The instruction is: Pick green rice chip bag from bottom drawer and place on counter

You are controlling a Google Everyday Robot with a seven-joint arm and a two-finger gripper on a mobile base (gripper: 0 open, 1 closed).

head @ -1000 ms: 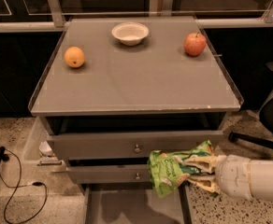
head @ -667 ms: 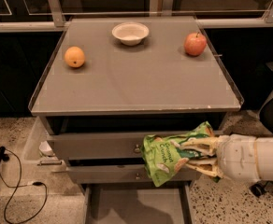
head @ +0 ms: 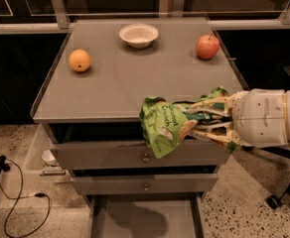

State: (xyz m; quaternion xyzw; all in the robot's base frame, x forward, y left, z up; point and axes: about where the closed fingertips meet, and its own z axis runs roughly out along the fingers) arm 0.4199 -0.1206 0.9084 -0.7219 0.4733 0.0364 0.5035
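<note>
The pincer (head: 192, 120), reaching in from 3 o'clock, is clamped on the bag (head: 166, 127) and holds it aloft at the table's (head: 135, 86) 5 o'clock edge (the drawer (head: 145, 218) stands open below), seemingly to clear the rim before setting down.

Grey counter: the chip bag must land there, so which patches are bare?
Bare: the middle and front of the flat grey counter, bordered by round orange fruit left, white bowl and red apple behind. Busiest at the front right edge, where the hand grips the crinkly green foil bag.
</note>
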